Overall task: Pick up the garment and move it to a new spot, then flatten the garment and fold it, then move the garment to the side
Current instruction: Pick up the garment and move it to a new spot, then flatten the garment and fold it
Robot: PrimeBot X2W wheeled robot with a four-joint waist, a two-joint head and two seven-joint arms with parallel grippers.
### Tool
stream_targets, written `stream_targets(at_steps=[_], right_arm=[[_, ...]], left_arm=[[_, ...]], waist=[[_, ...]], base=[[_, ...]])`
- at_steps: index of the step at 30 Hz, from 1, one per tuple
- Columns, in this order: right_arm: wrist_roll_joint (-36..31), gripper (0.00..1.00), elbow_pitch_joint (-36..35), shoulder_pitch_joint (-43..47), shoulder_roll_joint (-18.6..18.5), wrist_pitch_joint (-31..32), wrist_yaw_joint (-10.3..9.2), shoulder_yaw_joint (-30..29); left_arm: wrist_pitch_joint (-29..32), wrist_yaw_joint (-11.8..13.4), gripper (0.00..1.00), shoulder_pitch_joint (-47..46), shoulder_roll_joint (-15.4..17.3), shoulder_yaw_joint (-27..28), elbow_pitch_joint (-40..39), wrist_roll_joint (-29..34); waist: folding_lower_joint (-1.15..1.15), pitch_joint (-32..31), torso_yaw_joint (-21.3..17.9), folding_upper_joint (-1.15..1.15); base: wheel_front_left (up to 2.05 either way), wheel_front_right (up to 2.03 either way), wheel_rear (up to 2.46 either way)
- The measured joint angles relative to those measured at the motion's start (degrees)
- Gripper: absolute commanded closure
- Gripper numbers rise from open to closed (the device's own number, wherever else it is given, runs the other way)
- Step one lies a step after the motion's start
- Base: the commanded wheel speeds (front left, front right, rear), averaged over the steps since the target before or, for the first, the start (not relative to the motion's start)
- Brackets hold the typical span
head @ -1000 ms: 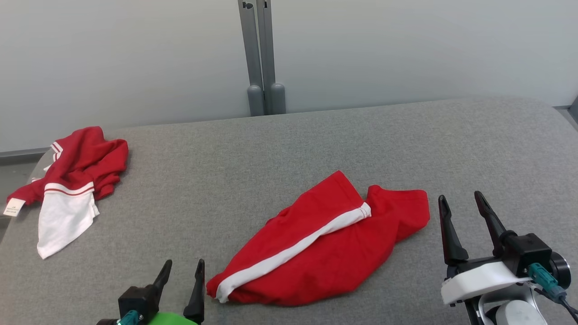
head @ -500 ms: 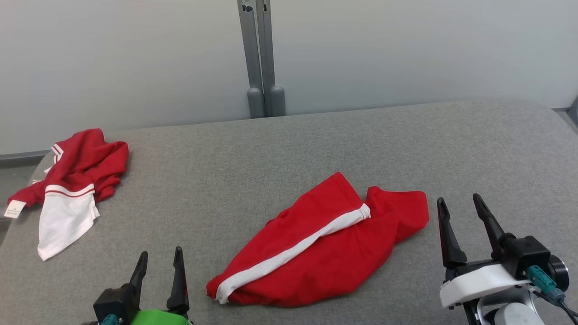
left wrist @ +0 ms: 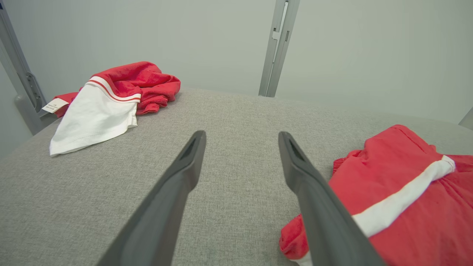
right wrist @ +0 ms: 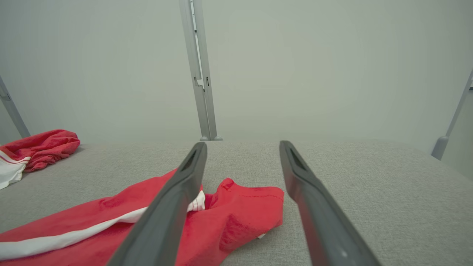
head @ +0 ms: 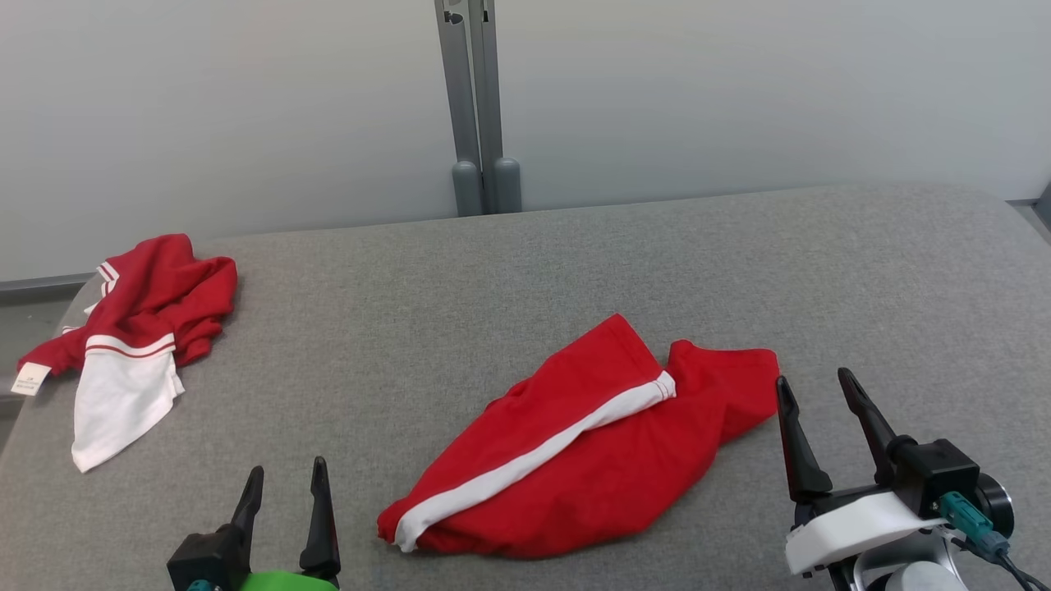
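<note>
While left gripper [head: 287,468] and right gripper [head: 813,379] hover empty, fingers apart, the red garment [head: 591,460] lies crumpled between them on the worktop [head: 493,287]; the left wrist view catches the label [left wrist: 51,105] on a second garment [left wrist: 122,85], beyond-left.

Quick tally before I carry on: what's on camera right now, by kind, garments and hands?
Garments: 2, the red garment with a white stripe in the middle and the crumpled red-and-white garment at the far left.
Hands: 2, the left hand and the right hand, both open and empty.
Total: 4.
</note>
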Motion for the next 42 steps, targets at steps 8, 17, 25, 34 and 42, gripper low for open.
stream_targets(at_steps=[8, 17, 25, 34, 42], right_arm=[[-0.03, 0.00, 1.27, -0.08, 0.00, 0.00, 0.00, 0.27], [-1.16, 0.00, 10.03, -4.43, 0.00, 0.00, 0.00, 2.18], [-0.69, 0.00, 24.43, -14.96, -0.02, 4.38, 0.00, 4.83], [2.94, 0.00, 35.94, -23.61, -1.68, 10.62, 0.00, 5.35], [8.03, 0.61, 41.27, -27.32, -2.47, 14.60, 0.00, 8.65]], left_arm=[[0.00, 0.55, 0.00, -0.02, -0.02, -0.63, -0.27, -0.14], [-0.01, 0.55, 0.00, -0.35, -0.07, -2.33, -1.09, -0.14], [-0.01, 0.74, 0.00, -0.97, -0.08, -3.92, -1.93, -0.25], [0.00, 1.05, 0.00, -1.59, -0.09, -4.60, -2.20, -0.30], [0.00, 1.46, 0.00, -1.87, -0.09, -4.56, -2.23, -0.82]], waist=[[0.00, 0.24, 0.32, 0.00], [0.00, 1.37, 2.15, 0.00], [0.00, 2.82, 5.30, 0.00], [0.00, 4.86, 9.51, 0.00], [0.00, 6.48, 11.45, 0.00]], base=[[0.00, 0.00, 0.00], [0.00, 0.00, 0.00], [0.00, 0.00, 0.00], [0.00, 0.00, 0.00], [0.00, 0.00, 0.00]])
